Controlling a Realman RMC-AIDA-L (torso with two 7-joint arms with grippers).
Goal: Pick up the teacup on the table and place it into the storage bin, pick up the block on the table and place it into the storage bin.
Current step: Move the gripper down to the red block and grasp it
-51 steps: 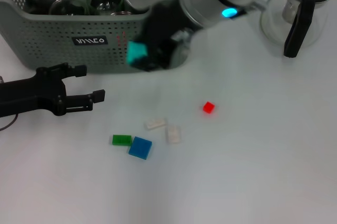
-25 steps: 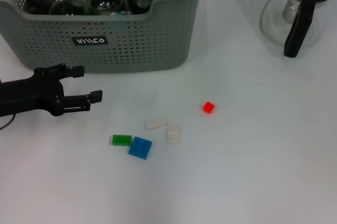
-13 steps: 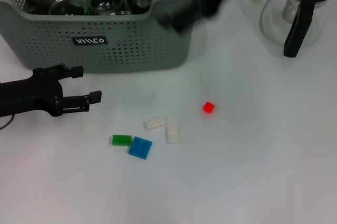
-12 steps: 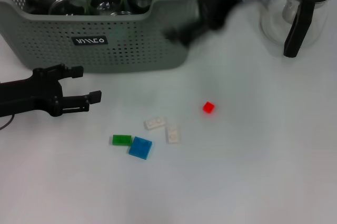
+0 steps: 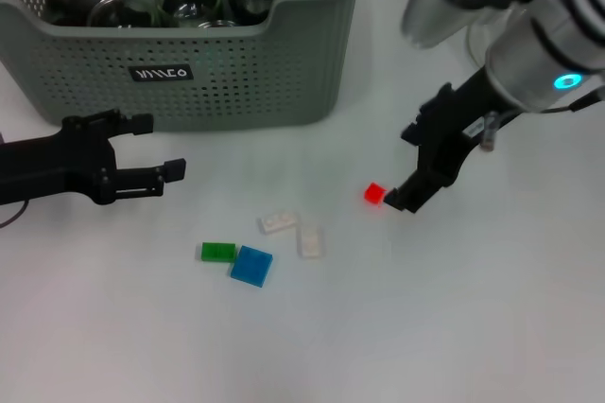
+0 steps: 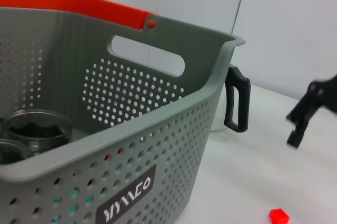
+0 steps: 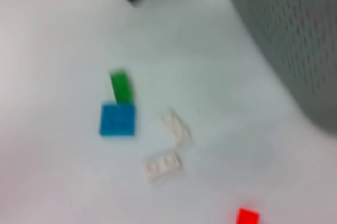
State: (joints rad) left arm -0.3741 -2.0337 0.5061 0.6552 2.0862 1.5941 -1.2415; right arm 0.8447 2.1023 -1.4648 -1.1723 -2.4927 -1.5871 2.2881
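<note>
Beside red block [image 5: 374,193]: right hand [image 5: 405,197], opening unclear; left hand [image 5: 156,148] parted, empty.

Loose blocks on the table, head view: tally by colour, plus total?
Red block: 1, beside the right gripper
White blocks: 2
Green block: 1
Blue block: 1
Total: 5

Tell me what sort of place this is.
Likely a robot test bench: a plain white table with a perforated storage bin of glass teaware, scattered toy blocks like the red block, and two robot arms.
</note>
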